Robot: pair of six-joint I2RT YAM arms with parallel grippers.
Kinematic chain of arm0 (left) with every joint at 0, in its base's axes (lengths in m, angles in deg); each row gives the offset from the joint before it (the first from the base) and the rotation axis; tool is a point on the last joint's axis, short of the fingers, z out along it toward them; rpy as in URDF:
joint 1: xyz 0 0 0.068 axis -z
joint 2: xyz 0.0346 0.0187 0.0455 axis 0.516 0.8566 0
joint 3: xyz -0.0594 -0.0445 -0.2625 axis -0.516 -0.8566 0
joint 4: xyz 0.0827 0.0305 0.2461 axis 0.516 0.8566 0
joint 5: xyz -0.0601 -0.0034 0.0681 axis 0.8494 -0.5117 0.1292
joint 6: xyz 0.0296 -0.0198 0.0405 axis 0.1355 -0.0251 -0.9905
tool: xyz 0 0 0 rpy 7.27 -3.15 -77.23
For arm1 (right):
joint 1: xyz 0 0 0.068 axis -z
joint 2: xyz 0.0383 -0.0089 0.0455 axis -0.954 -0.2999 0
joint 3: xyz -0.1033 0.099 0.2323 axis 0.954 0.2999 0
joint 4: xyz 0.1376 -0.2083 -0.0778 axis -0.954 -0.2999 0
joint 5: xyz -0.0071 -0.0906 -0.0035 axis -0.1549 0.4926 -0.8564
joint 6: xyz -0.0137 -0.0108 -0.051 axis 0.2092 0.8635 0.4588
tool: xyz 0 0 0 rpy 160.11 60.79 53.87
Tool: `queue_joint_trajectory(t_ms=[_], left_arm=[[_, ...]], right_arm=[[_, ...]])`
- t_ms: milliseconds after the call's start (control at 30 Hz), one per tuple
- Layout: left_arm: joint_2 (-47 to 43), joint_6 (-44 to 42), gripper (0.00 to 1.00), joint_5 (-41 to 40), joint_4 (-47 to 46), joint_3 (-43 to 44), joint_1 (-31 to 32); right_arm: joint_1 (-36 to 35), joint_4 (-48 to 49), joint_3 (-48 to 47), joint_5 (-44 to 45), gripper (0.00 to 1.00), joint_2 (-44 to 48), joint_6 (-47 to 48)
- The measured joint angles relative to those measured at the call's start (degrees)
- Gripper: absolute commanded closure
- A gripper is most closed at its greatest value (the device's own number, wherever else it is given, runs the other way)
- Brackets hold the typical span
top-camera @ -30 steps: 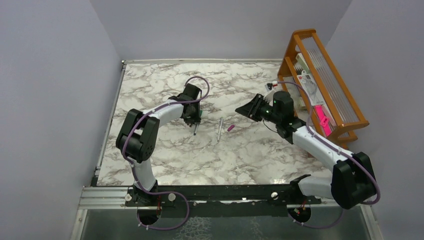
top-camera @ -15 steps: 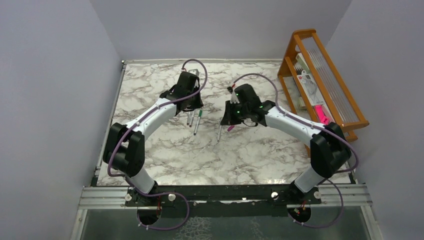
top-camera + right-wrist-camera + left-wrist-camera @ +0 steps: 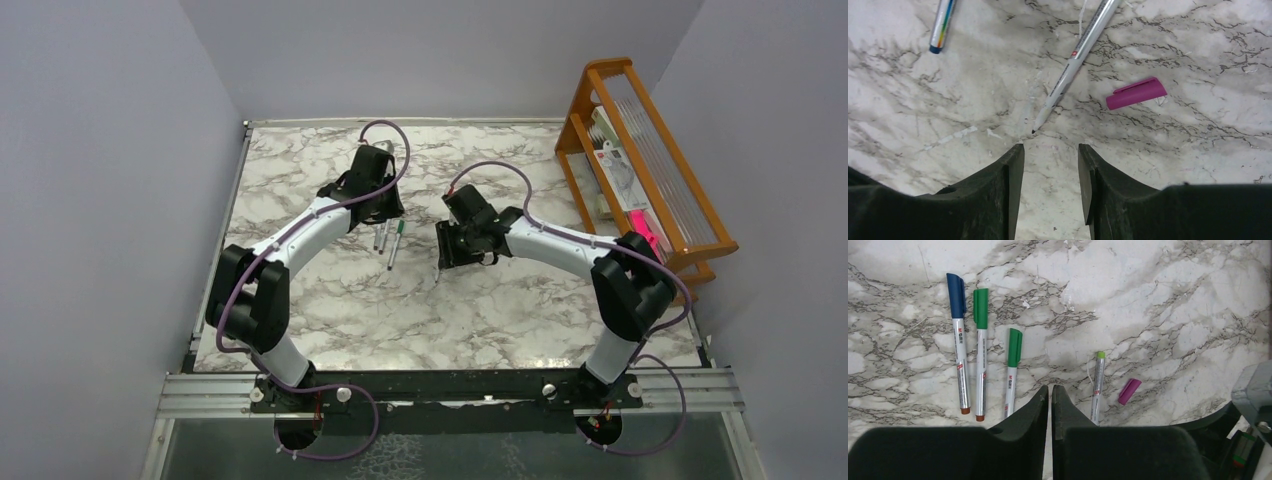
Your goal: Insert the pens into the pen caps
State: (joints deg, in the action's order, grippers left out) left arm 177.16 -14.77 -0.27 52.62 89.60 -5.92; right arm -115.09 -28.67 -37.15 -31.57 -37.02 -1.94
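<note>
One uncapped pen (image 3: pixel 1075 60) sat before the right gripper (image 3: pixel 1050 150), jaws spread; left gripper (image 3: pixel 1050 392) pressed together, empty. Sloppy pinch might've rolled it.

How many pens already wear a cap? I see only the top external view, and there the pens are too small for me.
Observer: Three. The left wrist view shows a blue-capped pen and two green-capped pens, lying side by side.
Operator: And the pen under the right arm?
Observer: In the right wrist view that uncapped pen shows its bare writing tip.
Operator: Where is the cap for it?
Observer: The magenta cap lies beside that pen, without touching it.
</note>
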Motion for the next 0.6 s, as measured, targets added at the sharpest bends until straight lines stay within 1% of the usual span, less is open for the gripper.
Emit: queue_joint_trajectory(t_ms=[167,233,600], left_arm=[[-0.13,1.25,0.79,-0.26,-0.11,-0.98,-1.27],[-0.46,1.66,0.75,-0.33,-0.09,-1.49,-1.88],[-1.53,2.71,0.64,-0.46,-0.11,-1.97,-3.72]], right_arm=[[-0.48,-2.01,-2.43,2.32,0.55,-4.24,-0.04],[-0.59,-2.56,-3.74,2.8,0.54,-5.84,-0.04],[-1.03,-4.31,-9.31,4.13,0.53,-11.52,-0.07]])
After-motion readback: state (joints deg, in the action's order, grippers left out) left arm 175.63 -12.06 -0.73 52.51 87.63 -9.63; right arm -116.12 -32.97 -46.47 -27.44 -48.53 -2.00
